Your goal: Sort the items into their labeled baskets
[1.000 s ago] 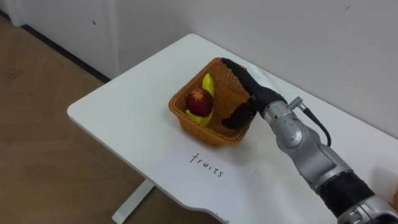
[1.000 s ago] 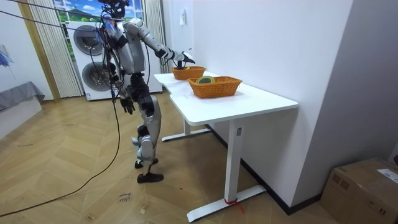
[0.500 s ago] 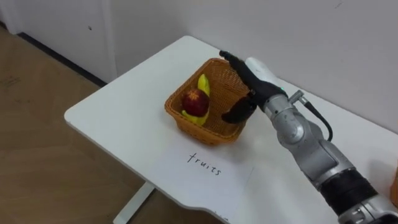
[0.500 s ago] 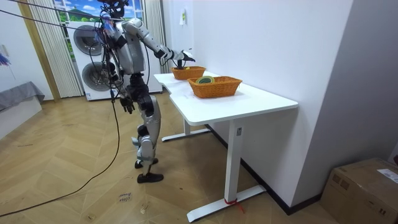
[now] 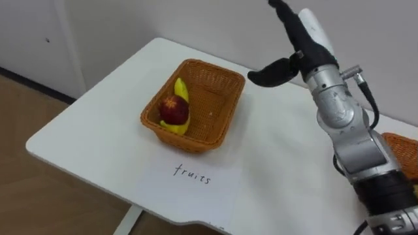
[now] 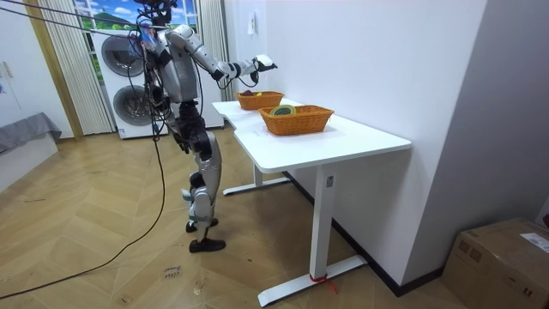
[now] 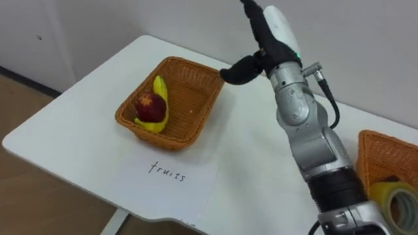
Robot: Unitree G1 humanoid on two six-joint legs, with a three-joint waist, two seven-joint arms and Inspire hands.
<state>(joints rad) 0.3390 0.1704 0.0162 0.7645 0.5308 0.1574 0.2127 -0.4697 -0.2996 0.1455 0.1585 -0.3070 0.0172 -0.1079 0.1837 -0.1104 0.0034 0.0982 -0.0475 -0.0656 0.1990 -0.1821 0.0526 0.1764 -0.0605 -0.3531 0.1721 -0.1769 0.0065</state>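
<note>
Fingers of our right hand are straight, thumb splayed, holding nothing. Apple and banana lie touching in the fruit basket. We judge the apple firm, smooth, best cupped around its middle; the banana softer, light, easily bruised.

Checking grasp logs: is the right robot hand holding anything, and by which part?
Nothing is held. The right robot hand hovers open and empty above the table; the apple and banana lie in the basket.
</note>
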